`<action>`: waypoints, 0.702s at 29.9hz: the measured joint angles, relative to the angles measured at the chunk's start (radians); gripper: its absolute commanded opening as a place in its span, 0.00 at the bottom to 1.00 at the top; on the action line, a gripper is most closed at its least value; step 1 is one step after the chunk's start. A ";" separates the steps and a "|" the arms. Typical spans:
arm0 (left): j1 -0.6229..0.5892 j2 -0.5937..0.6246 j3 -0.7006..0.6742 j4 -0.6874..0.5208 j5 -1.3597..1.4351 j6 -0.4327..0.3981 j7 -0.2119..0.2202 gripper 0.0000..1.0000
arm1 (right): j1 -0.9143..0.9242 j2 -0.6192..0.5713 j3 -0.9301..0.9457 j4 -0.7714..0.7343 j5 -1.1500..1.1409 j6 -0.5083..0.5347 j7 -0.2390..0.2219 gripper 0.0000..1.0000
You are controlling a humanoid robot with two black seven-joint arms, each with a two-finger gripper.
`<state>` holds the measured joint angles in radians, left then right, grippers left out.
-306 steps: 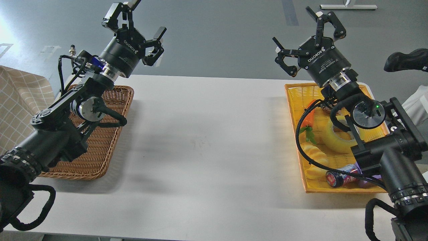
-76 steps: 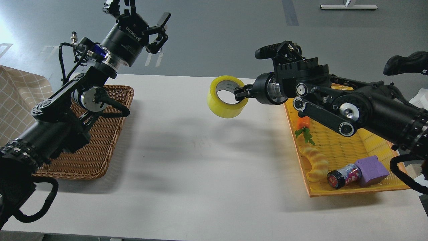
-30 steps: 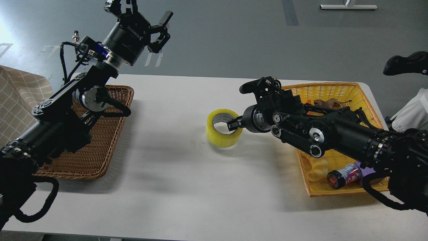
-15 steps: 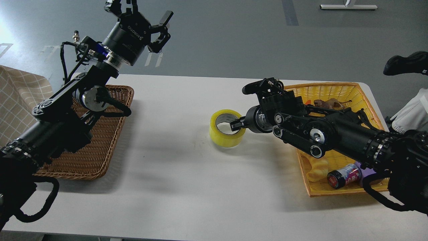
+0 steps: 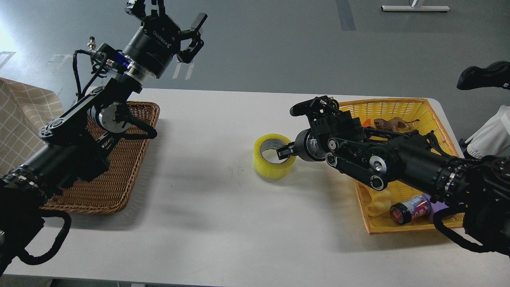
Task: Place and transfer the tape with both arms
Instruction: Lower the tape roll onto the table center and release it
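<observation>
The tape, a yellow roll with a grey-white core, sits on the white table just right of centre, its hole facing up and towards me. My right gripper reaches in from the right, low over the table. It is shut on the roll's right wall, with one finger inside the core. My left gripper is raised high at the back left, above the far table edge. Its fingers are spread open and it is empty, well away from the tape.
A brown wicker basket lies on the left under my left arm. A yellow basket on the right holds a croissant-like toy, a small can, a purple block and a brown toy. A checked cloth is at far left.
My right gripper took the tape from the yellow basket, carried it left and lowered it to the table. In the last second it slid slightly right. My left arm barely moved.
</observation>
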<state>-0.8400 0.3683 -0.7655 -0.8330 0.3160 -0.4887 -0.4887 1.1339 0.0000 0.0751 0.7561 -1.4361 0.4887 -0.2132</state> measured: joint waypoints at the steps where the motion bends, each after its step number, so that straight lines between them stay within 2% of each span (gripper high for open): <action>1: 0.000 0.000 0.000 0.000 0.000 0.000 0.000 0.98 | -0.002 0.000 0.000 -0.001 0.000 0.000 0.000 0.00; 4: 0.000 0.000 0.000 0.000 0.000 0.000 0.000 0.98 | -0.007 0.000 0.000 -0.001 0.000 0.000 0.000 0.01; 9: 0.001 0.000 0.000 0.000 0.000 0.000 0.000 0.98 | -0.011 0.000 0.000 -0.001 0.000 0.000 0.000 0.11; 12: 0.001 0.000 0.000 0.000 0.000 0.000 0.000 0.98 | -0.012 0.000 0.000 -0.001 0.000 0.000 0.000 0.47; 13: 0.001 0.000 0.000 0.000 0.000 0.000 0.000 0.98 | -0.012 0.000 0.000 -0.001 0.000 0.000 0.000 0.74; 15: 0.002 0.000 0.000 0.000 0.000 0.000 0.000 0.98 | -0.013 0.000 0.005 -0.001 0.002 0.000 0.000 0.95; 21: 0.002 0.000 0.002 0.000 0.000 0.000 0.000 0.98 | -0.021 0.000 0.011 -0.001 0.006 0.000 0.000 0.97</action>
<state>-0.8375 0.3681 -0.7639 -0.8330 0.3160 -0.4887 -0.4887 1.1126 0.0000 0.0858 0.7547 -1.4298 0.4887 -0.2132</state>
